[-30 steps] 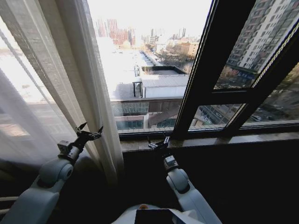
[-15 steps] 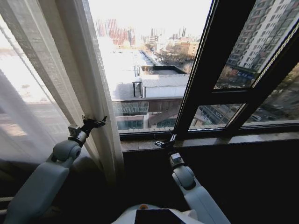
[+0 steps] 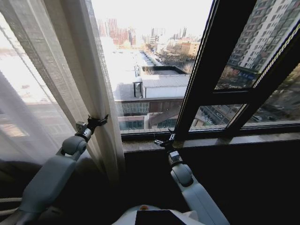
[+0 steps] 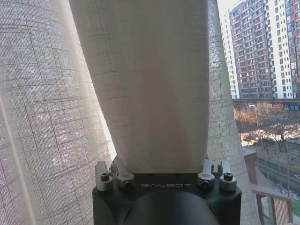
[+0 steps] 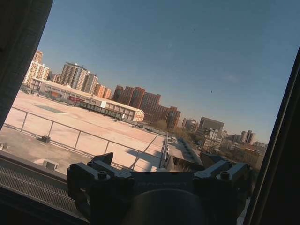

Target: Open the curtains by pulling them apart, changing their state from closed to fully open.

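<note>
The curtains point(image 3: 61, 70) hang bunched at the left of the window as pleated cream fabric, and the glass to their right is uncovered. My left gripper point(image 3: 97, 122) is raised against the inner edge of the curtains. In the left wrist view a thick fold of the curtains point(image 4: 150, 84) lies between the spread fingers point(image 4: 108, 174) of this open left gripper point(image 4: 161, 171). My right gripper point(image 3: 164, 140) is open near the window sill beside the dark upright frame bar. Nothing is between its fingers point(image 5: 89, 174) in the right wrist view, where the right gripper point(image 5: 157, 176) faces the glass.
A dark upright frame bar point(image 3: 201, 70) splits the window, with crossbars to its right. The stone sill point(image 3: 234, 139) runs along under the glass above a dark wall point(image 3: 225, 183). A thinner sheer layer point(image 3: 23, 122) drapes at the far left.
My left arm has stretched forward, bringing its gripper into the curtain's edge. The right gripper has shifted a little to the right, toward the sill.
</note>
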Robot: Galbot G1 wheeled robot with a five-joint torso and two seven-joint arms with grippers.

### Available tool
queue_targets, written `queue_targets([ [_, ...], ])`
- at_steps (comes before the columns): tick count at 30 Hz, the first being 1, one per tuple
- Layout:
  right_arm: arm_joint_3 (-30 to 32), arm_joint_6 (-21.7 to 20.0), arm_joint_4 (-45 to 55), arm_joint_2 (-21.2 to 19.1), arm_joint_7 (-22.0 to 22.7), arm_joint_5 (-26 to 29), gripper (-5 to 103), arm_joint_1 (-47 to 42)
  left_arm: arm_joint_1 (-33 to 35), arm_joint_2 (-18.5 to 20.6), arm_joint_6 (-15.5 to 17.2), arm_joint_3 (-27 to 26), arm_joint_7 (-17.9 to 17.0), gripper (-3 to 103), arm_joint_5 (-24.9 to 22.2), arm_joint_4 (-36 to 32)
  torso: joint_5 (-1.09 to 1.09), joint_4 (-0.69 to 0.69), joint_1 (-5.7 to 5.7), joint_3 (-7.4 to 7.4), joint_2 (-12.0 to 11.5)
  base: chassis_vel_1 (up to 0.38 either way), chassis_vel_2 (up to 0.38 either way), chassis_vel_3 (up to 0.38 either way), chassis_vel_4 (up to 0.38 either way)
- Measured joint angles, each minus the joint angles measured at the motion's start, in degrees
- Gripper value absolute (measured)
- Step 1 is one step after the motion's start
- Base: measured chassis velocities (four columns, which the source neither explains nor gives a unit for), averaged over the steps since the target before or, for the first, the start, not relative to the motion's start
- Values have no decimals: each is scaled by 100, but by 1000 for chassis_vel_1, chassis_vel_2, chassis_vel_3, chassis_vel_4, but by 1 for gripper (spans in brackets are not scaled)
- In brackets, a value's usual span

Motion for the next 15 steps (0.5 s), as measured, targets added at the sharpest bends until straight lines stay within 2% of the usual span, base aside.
queue_targets([
  [1,-6,1,-6,9,0,0,100,4,0,-7,8,0,0,59,0,0,0,0,0,0,0,0,0,0,0],
  [3,-8,1,-7,9,0,0,100,6,0,-8,10,0,0,59,1,0,0,0,0,0,0,0,0,0,0],
  [6,-10,3,-6,1,0,-1,100,6,0,-9,27,-10,1,43,4,0,0,0,0,0,0,0,0,0,0],
  [8,-10,4,-3,-2,0,-1,100,6,0,-12,30,-14,1,43,4,0,0,0,0,0,0,0,0,0,0],
  [9,-9,5,6,-8,0,-1,100,-6,0,-14,38,-25,-3,32,5,-2,0,0,0,0,0,0,0,0,0],
  [11,-9,6,11,-13,0,-1,100,-16,3,-15,42,-33,-7,32,9,-7,0,0,0,0,0,0,0,0,0],
  [14,-6,20,15,-20,0,-2,100,-30,31,-2,52,-49,-11,17,27,-29,0,0,0,0,0,0,0,0,0],
  [15,-5,26,14,-20,-1,-2,100,-30,36,5,56,-54,-12,17,29,-37,0,0,0,0,0,0,0,0,0],
])
